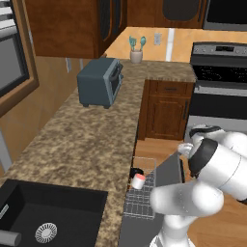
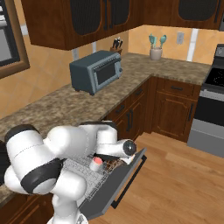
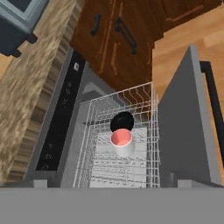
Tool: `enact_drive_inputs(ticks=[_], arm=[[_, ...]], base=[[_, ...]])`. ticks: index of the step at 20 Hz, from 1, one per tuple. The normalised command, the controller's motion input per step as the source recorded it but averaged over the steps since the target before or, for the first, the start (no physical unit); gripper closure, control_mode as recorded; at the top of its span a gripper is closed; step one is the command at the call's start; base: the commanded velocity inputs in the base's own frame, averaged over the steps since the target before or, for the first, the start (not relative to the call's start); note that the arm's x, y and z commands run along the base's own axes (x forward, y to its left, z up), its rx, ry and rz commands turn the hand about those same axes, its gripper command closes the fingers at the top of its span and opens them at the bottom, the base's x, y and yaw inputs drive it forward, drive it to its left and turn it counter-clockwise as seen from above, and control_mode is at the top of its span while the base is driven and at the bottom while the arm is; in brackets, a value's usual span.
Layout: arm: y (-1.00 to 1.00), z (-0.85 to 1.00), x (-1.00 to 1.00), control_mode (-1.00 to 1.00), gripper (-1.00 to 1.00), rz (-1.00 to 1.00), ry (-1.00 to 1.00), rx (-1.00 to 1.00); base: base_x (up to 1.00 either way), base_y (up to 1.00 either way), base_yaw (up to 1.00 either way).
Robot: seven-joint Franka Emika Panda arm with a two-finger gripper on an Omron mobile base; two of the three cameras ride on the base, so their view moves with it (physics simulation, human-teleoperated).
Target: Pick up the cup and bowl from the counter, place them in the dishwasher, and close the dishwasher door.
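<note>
Looking down into the pale grey wire rack [image 3: 120,144], the small white cup with the pinkish-red inside [image 3: 122,141] sat touching the shallow black round bowl [image 3: 121,120], both loaded. Claw state: could not tell. Best, I judged, to push the half-raised flat dark grey dishwasher door [image 3: 186,127] near its top edge, squarely, until shut.

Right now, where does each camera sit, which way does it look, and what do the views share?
Left base view: behind the arm, on its left, looking forward and down over the counter; the white arm rises at lower right.
Right base view: behind, on the right, facing the toaster oven; the arm fills lower left.
Hand view: above the open dishwasher, looking down into its rack.
All three share the cup beside the bowl.
</note>
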Motion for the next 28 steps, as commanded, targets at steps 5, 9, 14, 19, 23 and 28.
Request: enact_drive_inputs(ticks=[5, 9, 14, 19, 23, 28], arm=[[-0.93, -0.43, 0.0, -1.0, -1.0, 0.06, 0.01, 0.5], [-0.6, -0.48, 0.0, -1.0, -1.0, 0.19, 0.02, 0.42], [-0.47, -0.57, 0.03, -1.0, -1.0, 0.24, 0.04, 0.4], [-0.65, -0.43, 0.14, -1.0, -1.0, 0.21, -0.01, 0.29], [-0.22, -0.63, 0.11, -1.0, -1.0, 0.11, -0.1, 0.1], [0.09, -0.75, 0.16, -1.0, -1.0, 0.0, -0.11, 0.0]], base=[[0.0, 0.0, 0.0], [0.0, 0.0, 0.0], [0.0, 0.0, 0.0], [0.0, 0.0, 0.0], [0.0, 0.0, 0.0], [0.0, 0.0, 0.0]])
